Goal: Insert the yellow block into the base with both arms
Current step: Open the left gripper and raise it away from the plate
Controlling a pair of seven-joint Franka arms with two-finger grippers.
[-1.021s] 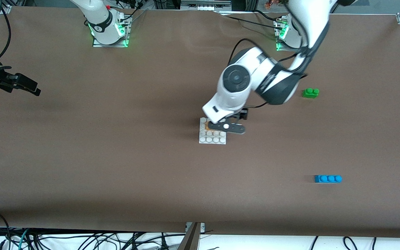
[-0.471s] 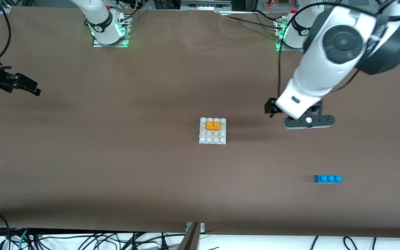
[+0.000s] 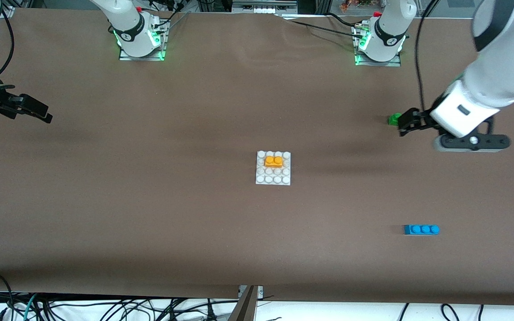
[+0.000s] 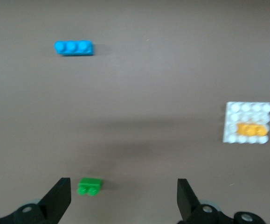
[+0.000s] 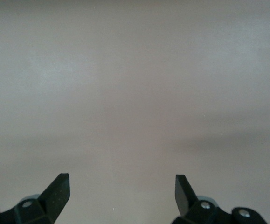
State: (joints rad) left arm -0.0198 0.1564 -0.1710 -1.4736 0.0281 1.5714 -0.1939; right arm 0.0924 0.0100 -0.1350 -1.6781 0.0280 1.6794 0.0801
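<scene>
1. Yellow block (image 3: pixel 274 161) sits on the white base (image 3: pixel 261 178), on the studs in the part of the base farther from the front camera. Nothing is touching it now.
2. A second ago the left gripper (image 4: pixel 123 198) was right over the base and hid the block. Now it has lifted and swung away toward the left arm's end of the table.
3. The left gripper is now up in the air over the green block (image 3: pixel 393 119). Its fingers are wide apart and hold nothing.
4. The right gripper (image 5: pixel 122 193) waits over bare table at the right arm's end. Its fingers are wide apart too, and it has not moved.
5. The blue block (image 3: pixel 421 229) lies nearer the front camera, well apart from the base. It has not moved.
6. The block looks pushed in and flat on the base, so I think the job is done or nearly done.
</scene>
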